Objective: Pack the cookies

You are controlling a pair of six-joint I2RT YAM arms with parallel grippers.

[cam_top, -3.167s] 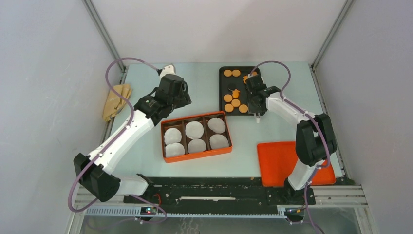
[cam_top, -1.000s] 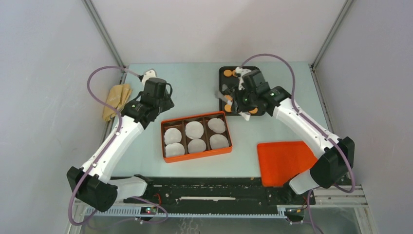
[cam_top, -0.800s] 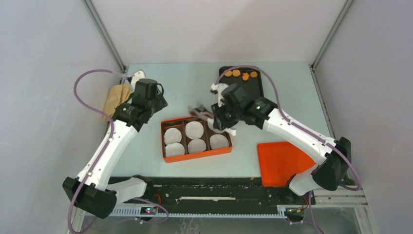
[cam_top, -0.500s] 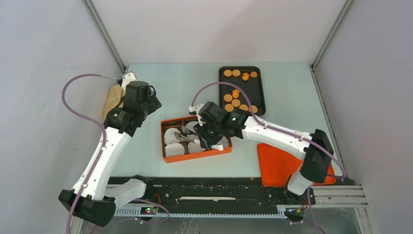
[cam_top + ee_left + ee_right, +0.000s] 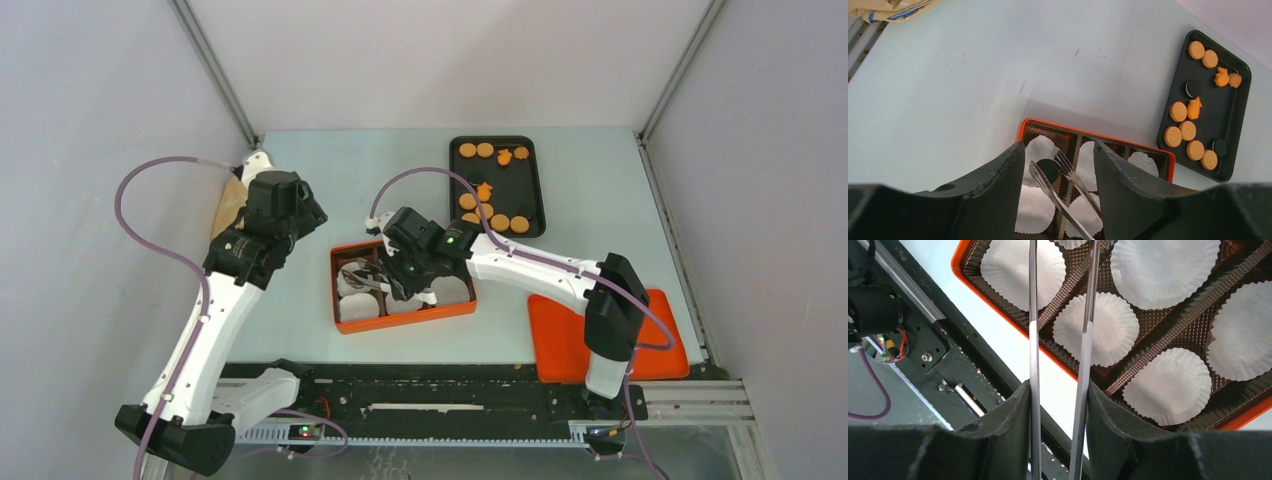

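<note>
Orange and black cookies (image 5: 490, 210) lie on a black tray (image 5: 530, 190) at the back, also in the left wrist view (image 5: 1188, 131). My right gripper (image 5: 405, 270) (image 5: 1058, 390) is shut on metal tongs (image 5: 1033, 315), which reach over the orange box (image 5: 400, 318) (image 5: 959, 255) of white paper liners (image 5: 1168, 265). In the left wrist view a round black cookie (image 5: 1050, 170) sits between the tong tips (image 5: 1062, 161) over the back-left liner; I cannot tell whether it rests on the liner. My left gripper (image 5: 300, 215) (image 5: 1058, 145) is open and empty, left of the box.
An orange lid (image 5: 570, 330) lies at the front right. A tan cloth (image 5: 232, 195) (image 5: 888, 7) lies at the table's left edge. The black base rail (image 5: 923, 340) runs along the near edge, just in front of the box.
My right arm swung the tongs from the black tray down to the box's left compartments. My left arm drew back to the left, away from the box.
</note>
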